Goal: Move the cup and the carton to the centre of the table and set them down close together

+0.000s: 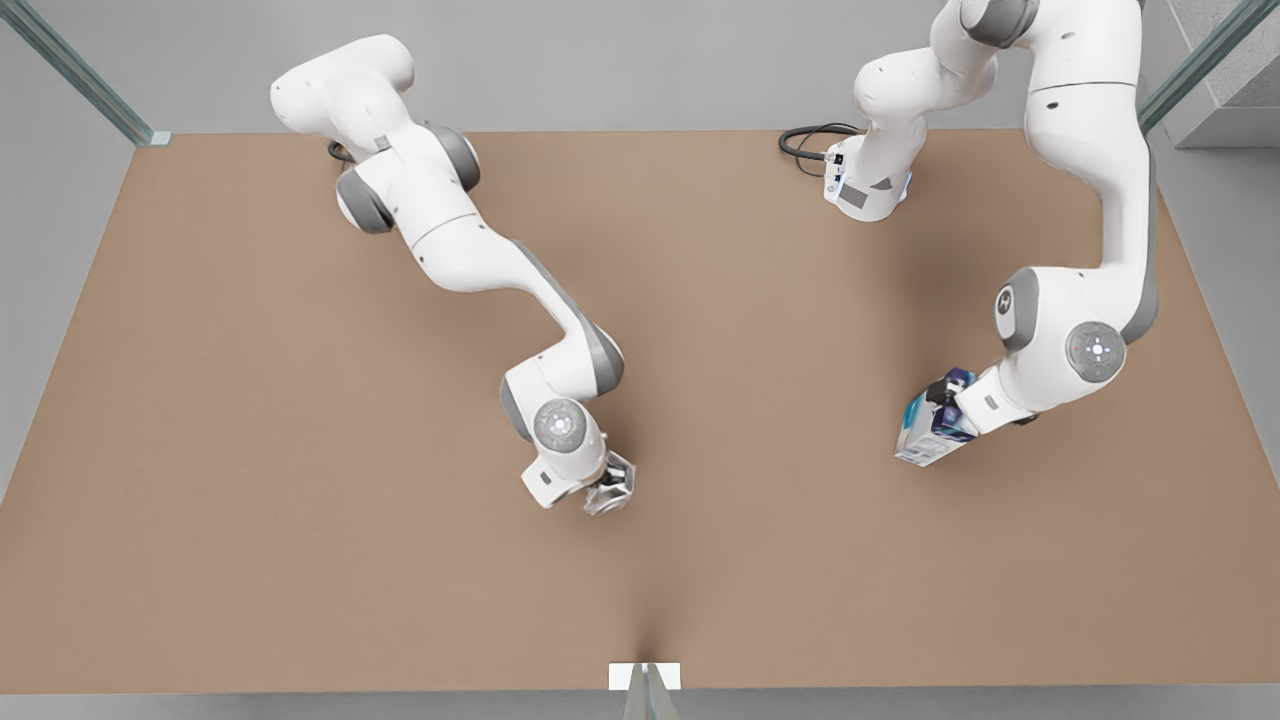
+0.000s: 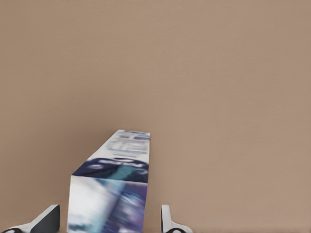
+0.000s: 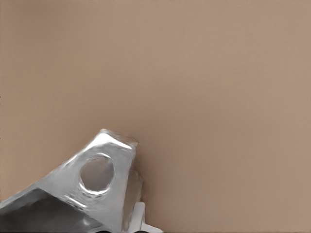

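Observation:
The carton (image 1: 928,430), blue, teal and white, stands on the table at the front view's right, and my left gripper (image 1: 948,405) is open around it. In the left wrist view the carton (image 2: 114,189) sits between the two fingertips (image 2: 167,221) on the bare table (image 2: 218,87). The pale grey faceted cup (image 1: 610,487) is near the table's middle, towards the front edge, with my right gripper (image 1: 600,482) shut on it. The right wrist view looks at the cup's (image 3: 92,184) round base, with one fingertip (image 3: 139,217) beside it.
The light brown table (image 1: 300,450) stretches wide around both arms. A small white tab (image 1: 644,676) marks the middle of its front edge. A black cable (image 1: 808,140) loops by the arm base at the back. Glass posts stand at the back corners.

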Controlling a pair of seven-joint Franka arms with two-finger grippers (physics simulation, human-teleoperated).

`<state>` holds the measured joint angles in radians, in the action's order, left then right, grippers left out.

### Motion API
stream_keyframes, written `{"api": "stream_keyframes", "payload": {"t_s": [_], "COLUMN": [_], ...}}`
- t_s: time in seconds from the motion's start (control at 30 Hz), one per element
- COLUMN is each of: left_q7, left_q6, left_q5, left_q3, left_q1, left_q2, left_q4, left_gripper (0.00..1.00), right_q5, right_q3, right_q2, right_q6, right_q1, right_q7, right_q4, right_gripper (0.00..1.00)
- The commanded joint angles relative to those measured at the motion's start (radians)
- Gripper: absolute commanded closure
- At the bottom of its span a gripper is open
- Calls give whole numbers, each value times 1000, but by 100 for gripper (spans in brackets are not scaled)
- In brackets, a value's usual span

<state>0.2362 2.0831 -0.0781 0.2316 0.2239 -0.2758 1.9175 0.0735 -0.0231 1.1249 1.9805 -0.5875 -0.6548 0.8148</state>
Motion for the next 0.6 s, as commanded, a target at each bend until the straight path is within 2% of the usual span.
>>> {"api": "stream_keyframes", "payload": {"t_s": [0.0, 0.1, 0.13, 0.17, 0.2, 0.47, 0.5, 0.53, 0.57], "left_q7": [0, 0, 0, 0, 0, -2, -2, -2, 0], "left_q6": [0, 0, -2, -2, -2, -3, -5, -6, -6], "left_q5": [0, 0, 0, 0, 0, 0, 0, 0, 0], "left_q3": [-1, 0, -1, -1, -1, -1, -1, -1, -1], "left_q1": [0, 2, 2, 2, 2, 2, 2, 2, 2], "left_q2": [0, -23, -26, -26, -29, -48, -46, -46, -46], "left_q4": [0, 2, 2, 5, 11, 11, 11, 11, 11], "left_gripper": [0, 0, 0, 0, 0, 0, 13, 31, 36], "right_q5": [-4, -4, -4, -4, -4, -4, -4, -4, -4], "right_q3": [0, -3, -5, -5, -8, -8, -8, -8, -8], "right_q2": [1, 13, 13, 13, 13, 13, 13, 13, 13], "right_q6": [3, 14, 14, 14, 14, 11, 8, 3, 1], "right_q1": [-1, -12, -12, -12, -17, -18, -17, -18, -18], "right_q7": [-3, -2, -2, 0, -2, -3, -3, -3, -3], "right_q4": [1, 1, 1, 1, 1, -2, 0, 0, 0], "right_gripper": [79, 79, 46, 27, 0, 0, 0, 0, 0]}}
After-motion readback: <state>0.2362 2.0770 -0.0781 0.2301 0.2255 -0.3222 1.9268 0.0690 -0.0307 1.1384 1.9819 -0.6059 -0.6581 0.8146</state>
